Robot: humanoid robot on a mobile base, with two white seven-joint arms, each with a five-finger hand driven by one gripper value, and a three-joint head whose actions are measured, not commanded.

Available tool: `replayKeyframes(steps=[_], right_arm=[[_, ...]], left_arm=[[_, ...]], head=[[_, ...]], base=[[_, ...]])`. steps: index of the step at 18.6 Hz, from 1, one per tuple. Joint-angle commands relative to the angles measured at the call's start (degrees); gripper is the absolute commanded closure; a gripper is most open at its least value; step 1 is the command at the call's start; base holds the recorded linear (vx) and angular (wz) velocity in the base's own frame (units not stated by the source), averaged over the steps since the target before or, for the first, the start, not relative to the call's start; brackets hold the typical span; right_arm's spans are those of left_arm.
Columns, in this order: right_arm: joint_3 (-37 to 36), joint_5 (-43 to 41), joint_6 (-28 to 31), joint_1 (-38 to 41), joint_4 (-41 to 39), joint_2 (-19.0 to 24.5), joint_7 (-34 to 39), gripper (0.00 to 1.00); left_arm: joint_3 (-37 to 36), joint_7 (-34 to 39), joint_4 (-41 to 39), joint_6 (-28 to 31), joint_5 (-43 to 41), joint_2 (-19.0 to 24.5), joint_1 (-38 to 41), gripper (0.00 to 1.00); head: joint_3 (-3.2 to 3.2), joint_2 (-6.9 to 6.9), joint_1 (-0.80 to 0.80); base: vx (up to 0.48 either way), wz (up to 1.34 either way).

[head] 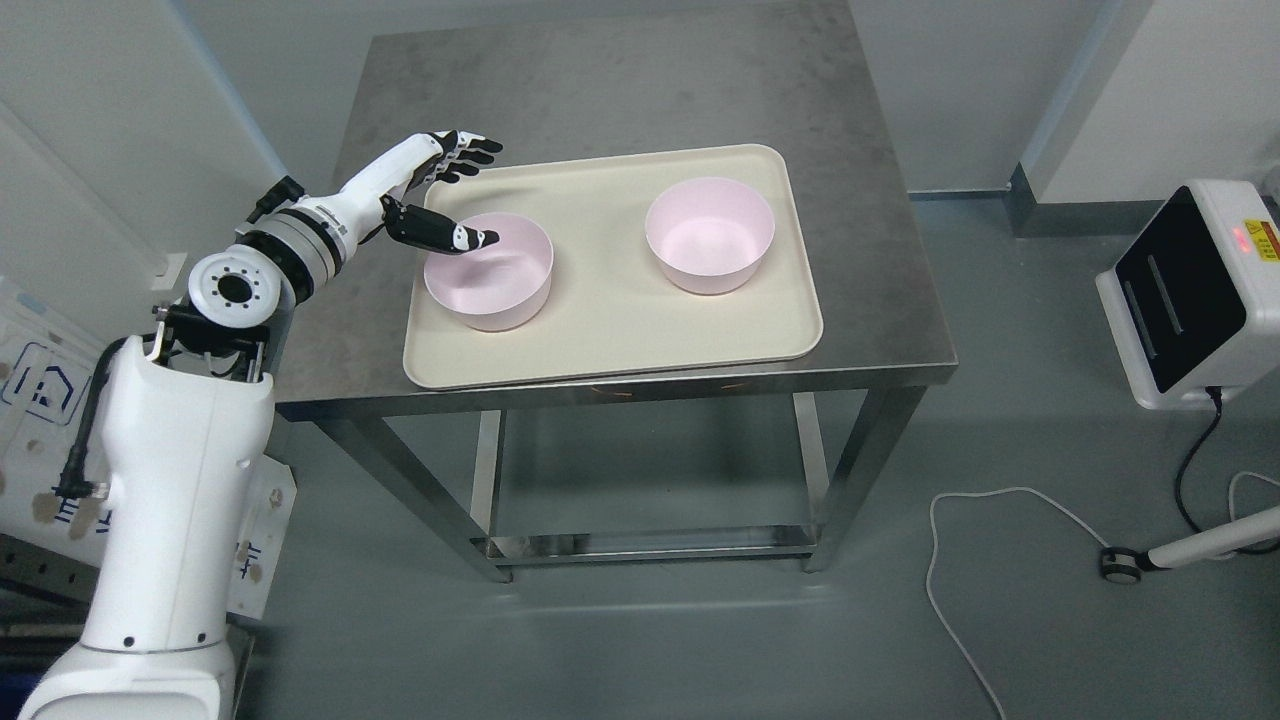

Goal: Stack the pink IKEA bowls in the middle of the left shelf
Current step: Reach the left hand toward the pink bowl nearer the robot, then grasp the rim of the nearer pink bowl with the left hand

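Head view, left to right. The white left arm point(170, 480) rises from the lower left and reaches over the steel counter point(880, 250); its left hand point(430, 190) hovers at the left edge of a beige tray point(620, 340), fingers point(470, 150) spread and released, grasping nothing, with the thumb point(450, 236) extended over the rim of the near pink bowl point(490, 275). Whether the thumb touches that rim cannot be told. This bowl stands upright on the tray's left half. A second pink bowl point(710, 235), also upright, stands well apart on the tray's right half. At far right, a white device point(1195, 295) and its cable point(960, 560) are on the floor.
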Motion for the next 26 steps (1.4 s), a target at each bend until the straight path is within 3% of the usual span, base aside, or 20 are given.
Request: replayKeyframes(steps=[1,5,11,17,21,26], right_arm=[[-0.62,0.44,0.01,0.00,0.01,-1.00,0.04,0.00],[-0.62,0.44,0.01,0.00,0.01,-1.00,0.04,0.00],[-0.62,0.44,0.01,0.00,0.01,-1.00,0.04,0.00],[-0.62,0.44,0.01,0.00,0.01,-1.00,0.04,0.00],[-0.62,0.44,0.01,0.00,0.01,-1.00,0.04,0.00],[-0.62,0.44,0.01,0.00,0.01,-1.00,0.04,0.00]], left_arm=[[-4.01,0.00,1.69,-0.58,-1.36,-0.71,-0.33,0.38],[-4.01,-0.09,1.69,-4.00,-2.14,-0.36,0.19,0.52],[-3.83,-0.09,2.48,-8.39,-7.41,-0.10,1.87,0.62],[-3.14,0.00,2.92,-15.42,-7.60,-0.63,1.95,1.00],[-2.43,0.00,2.83,-15.96,-7.60,-1.15,1.60,1.00],[2.75,-2.18,1.95,-15.78,-7.16,-5.01,-3.39,1.00]], head=[[0.00,0.00,0.00],[0.00,0.00,0.00],[0.00,0.00,0.00],[0.00,0.00,0.00],[0.00,0.00,0.00],[0.00,0.00,0.00]], base=[[0.000,0.00],[0.000,0.00],[0.000,0.00],[0.000,0.00],[0.000,0.00],[0.000,0.00]])
